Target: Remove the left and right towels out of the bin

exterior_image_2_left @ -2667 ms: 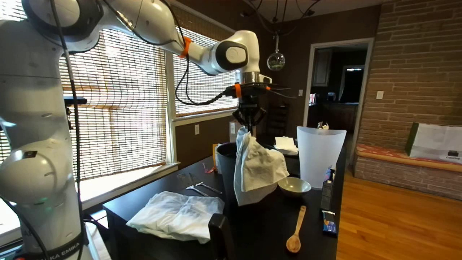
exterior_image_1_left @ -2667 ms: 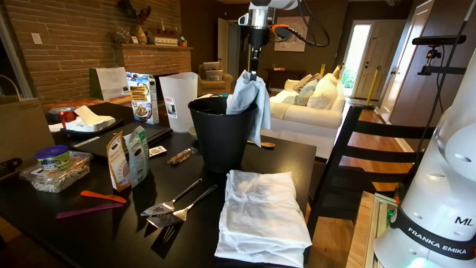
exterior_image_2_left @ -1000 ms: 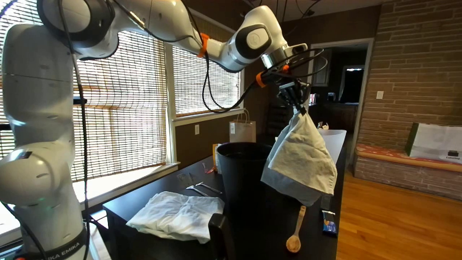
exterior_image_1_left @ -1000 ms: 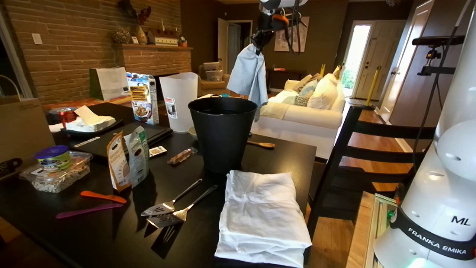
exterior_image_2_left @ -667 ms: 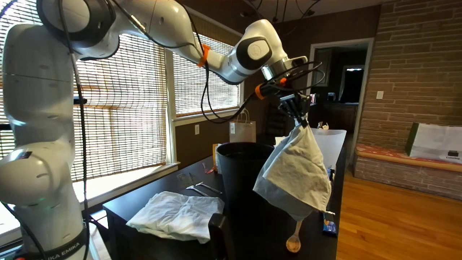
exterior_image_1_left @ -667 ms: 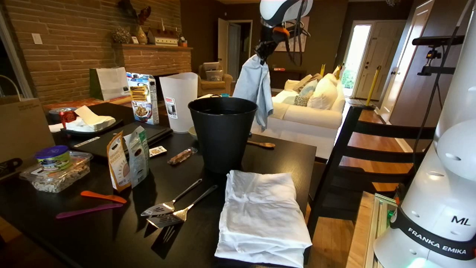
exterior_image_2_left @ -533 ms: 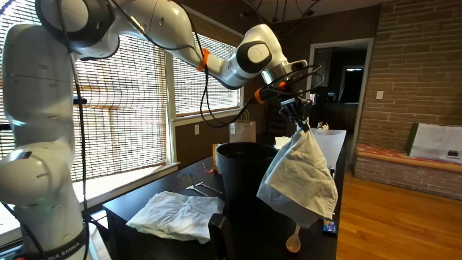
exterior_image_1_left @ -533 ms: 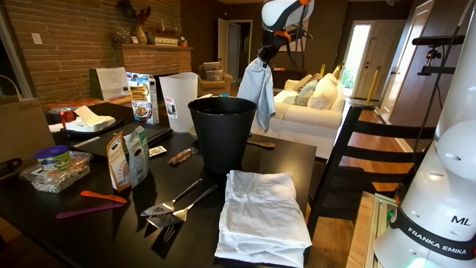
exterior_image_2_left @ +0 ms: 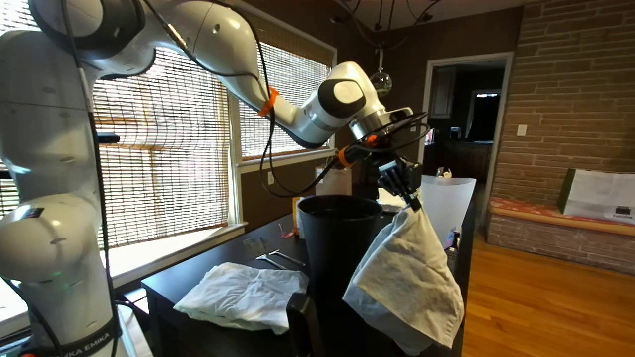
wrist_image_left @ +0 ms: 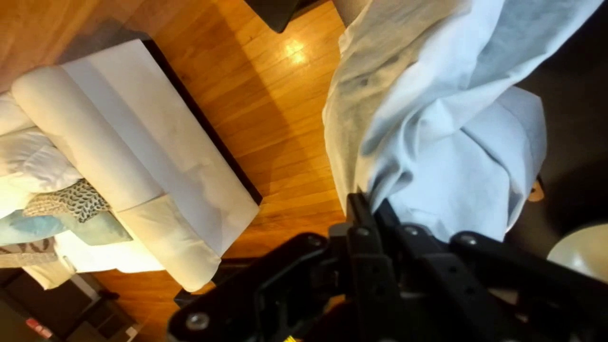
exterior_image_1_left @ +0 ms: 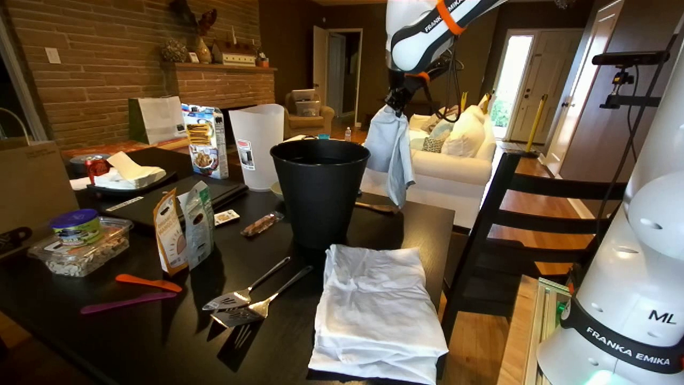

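Note:
My gripper is tilted and shut on the pale bluish-white towel. In the wrist view the towel bunches between the fingertips of the gripper and spreads out beyond them. The same towel hangs beside the black bin, over the table's end near the sofa; whether its lowest corner touches the tabletop I cannot tell. The bin stands upright, and its inside floor is hidden. A large white towel lies folded flat in front of it, also visible in an exterior view.
A wooden spoon lies partly behind the hanging towel. Near it are a pale bowl and a white translucent bin. Two metal spatulas and snack pouches are close by. A black chair stands at the table's side.
The bluish-white towel, earlier draped over the bin's rim in my gripper, has been lifted clear and carried sideways. Over the last second gripper and towel have come down. The bin and white towel have stayed put.

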Robot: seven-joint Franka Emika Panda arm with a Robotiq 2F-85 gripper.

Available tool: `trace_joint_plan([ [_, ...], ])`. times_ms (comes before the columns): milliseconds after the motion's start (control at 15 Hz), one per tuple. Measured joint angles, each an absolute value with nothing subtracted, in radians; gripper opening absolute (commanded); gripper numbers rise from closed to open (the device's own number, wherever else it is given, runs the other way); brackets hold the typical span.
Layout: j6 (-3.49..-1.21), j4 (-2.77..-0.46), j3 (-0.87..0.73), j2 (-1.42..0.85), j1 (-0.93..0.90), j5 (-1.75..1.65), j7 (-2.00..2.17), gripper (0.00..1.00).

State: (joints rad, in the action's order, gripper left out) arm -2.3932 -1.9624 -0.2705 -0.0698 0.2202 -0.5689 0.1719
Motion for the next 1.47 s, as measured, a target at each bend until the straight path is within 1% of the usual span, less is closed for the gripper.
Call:
trace_joint_plan([
  [200, -2.385, -2.041, -0.270, -0.037, 0.220, -0.622, 0.190, 0.01],
  [600, -2.377, -2.204, -0.248, -0.005, 0.215, -0.588, 0.154, 0.01],
  [1400, -2.377, -2.392, -0.196, -0.004, 0.183, -0.225, -0.047, 0.01],
  [1467, -2.377, -2.401, -0.194, -0.004, 0.180, -0.204, -0.059, 0.30],
])
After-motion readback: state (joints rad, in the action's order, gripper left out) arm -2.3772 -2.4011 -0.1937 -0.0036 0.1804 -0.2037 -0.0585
